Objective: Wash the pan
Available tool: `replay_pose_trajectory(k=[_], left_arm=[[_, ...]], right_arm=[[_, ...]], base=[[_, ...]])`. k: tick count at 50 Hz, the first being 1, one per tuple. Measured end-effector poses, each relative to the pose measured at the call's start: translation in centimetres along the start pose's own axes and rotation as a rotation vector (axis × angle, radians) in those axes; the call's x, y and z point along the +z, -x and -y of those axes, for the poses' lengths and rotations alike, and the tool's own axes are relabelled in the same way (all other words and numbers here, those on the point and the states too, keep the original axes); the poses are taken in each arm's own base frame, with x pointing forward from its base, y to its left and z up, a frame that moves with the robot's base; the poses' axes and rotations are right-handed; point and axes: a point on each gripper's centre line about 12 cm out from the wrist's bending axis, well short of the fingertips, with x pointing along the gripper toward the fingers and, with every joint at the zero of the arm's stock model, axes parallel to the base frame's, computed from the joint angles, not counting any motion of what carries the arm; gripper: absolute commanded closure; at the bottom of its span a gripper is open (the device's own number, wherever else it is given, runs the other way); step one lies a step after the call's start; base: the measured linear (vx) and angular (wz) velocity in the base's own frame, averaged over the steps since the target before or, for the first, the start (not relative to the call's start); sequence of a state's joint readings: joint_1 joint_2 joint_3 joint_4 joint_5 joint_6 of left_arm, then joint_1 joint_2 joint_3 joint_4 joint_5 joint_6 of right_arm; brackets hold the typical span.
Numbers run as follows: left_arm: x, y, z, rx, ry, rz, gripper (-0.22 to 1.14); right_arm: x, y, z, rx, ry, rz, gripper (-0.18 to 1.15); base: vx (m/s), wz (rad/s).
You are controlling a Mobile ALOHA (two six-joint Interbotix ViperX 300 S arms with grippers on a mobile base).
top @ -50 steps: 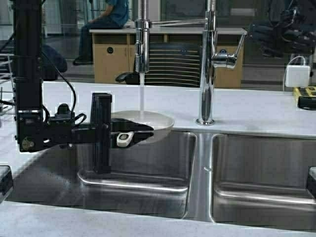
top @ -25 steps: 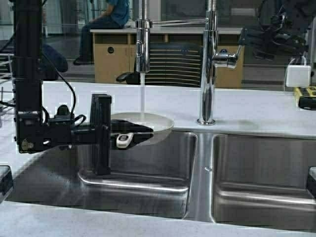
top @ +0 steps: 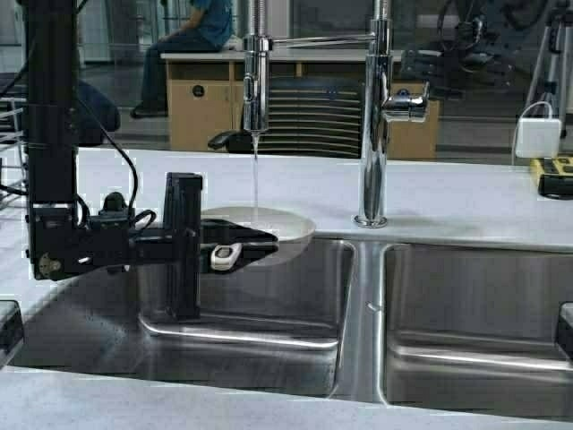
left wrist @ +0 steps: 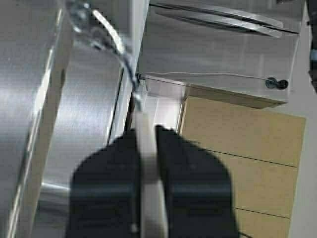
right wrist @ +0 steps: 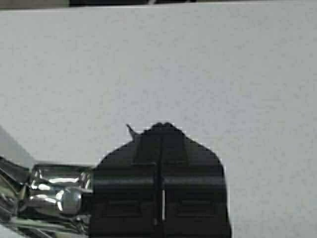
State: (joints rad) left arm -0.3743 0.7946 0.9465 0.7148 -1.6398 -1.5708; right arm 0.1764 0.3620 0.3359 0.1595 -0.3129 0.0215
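The cream-white pan [top: 273, 224] hangs level over the left sink basin [top: 269, 296], under the spout of the chrome faucet [top: 256, 81]. A thin stream of water falls into it. My left gripper [top: 260, 238] is shut on the pan's beige-and-grey handle [top: 225, 254]. In the left wrist view the handle [left wrist: 146, 168] runs between the black fingers of the left gripper [left wrist: 147, 131]. My right gripper [right wrist: 161, 127] is shut and empty above the white counter, beside the chrome faucet lever [right wrist: 59, 191]. In the high view it [top: 428, 67] is by the lever [top: 407, 106].
The faucet post [top: 374, 134] stands between the two steel basins; the right basin [top: 474, 305] lies to its right. A white charger [top: 538, 137] and a yellow-black tool [top: 553, 170] lie on the counter at the right. A person sits far behind the glass.
My right arm has swung left from the far right to the faucet lever, which now sits lower. The water stream has thinned. The left gripper and pan have held still.
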Motion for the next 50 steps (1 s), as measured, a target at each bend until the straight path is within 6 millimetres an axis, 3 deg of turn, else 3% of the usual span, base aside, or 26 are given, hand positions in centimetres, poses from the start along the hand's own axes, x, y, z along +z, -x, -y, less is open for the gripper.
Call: replay_pose_trajectory(k=[13, 27, 37, 50], left_arm=[[0.5, -0.4, 0.3, -0.05, -0.04, 0.019, 0.89], [2.2, 0.1, 0.7, -0.052, -0.209, 0.191, 0.89], [2.2, 2.2, 0.7, 0.108, -0.173, 0.299, 0.89], [0.5, 2.1, 0.2, 0.115, 0.076, 0.187, 0.89]], right_arm=[[1.1, 0.6, -1.0, 0.032, 0.154, -0.018, 0.9], [4.2, 7.7, -1.3, 0.027, 0.099, 0.119, 0.9], [2.7, 11.2, 0.0, -0.002, 0.06, 0.105, 0.9], [1.0, 13.5, 0.6, -0.012, 0.007, 0.038, 0.9]], base=[[0.0, -0.02], [0.01, -0.02], [0.0, -0.01], [0.0, 0.0]])
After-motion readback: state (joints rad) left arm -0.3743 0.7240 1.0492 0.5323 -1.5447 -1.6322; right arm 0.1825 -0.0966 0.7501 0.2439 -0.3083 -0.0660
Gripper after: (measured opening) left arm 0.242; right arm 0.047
